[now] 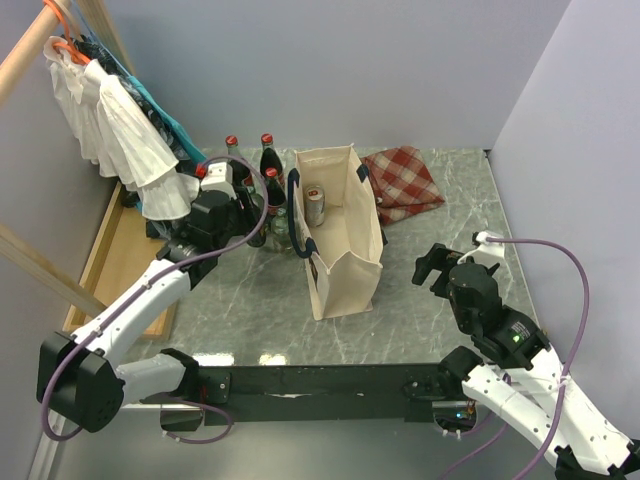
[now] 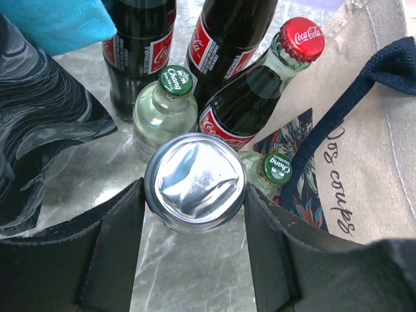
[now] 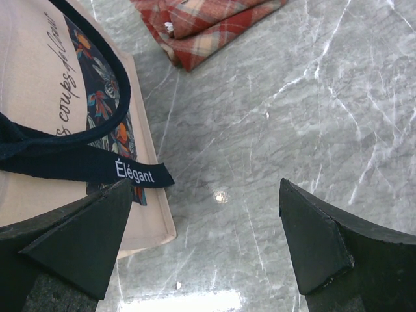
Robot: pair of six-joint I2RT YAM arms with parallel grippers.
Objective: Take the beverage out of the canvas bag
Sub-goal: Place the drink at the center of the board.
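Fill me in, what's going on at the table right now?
The left hand grips a silver can outside the canvas bag, next to the Coca-Cola bottles and Chang bottles. A second can stands inside the bag. The right hand is open and empty on the bag's other side.

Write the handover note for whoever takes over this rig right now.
Left gripper: shut on a can, among the bottles just left of the bag. The can is clear of the table.
Right gripper: open and empty, beside the bag's right side.
Bag: upright mid-table, mouth open, with a second can standing inside.
Done: one can is out of the bag, not yet released.
Left: set it down by the bottles, then probably fetch the second can.
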